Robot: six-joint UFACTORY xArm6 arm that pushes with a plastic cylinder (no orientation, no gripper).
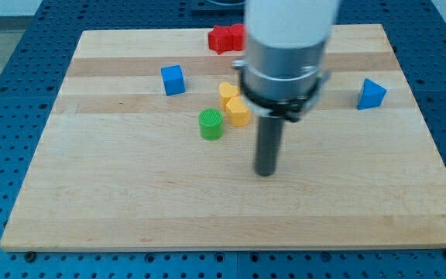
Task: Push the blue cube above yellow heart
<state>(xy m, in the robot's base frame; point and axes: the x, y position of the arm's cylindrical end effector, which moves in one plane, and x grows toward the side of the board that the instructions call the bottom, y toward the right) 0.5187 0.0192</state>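
A blue cube [173, 80] sits on the wooden board [130, 201] at the upper left. Two yellow blocks lie touching near the middle: the upper one [228, 91] and the lower one [238, 111]; I cannot tell which is the heart, as the arm partly covers them. My tip [265, 172] rests on the board below and to the right of the yellow blocks, far to the lower right of the blue cube and touching no block.
A green cylinder [211, 124] stands just left of the lower yellow block. A red block [224, 38] lies at the top edge, partly behind the arm. A second blue block [371, 94] sits at the right.
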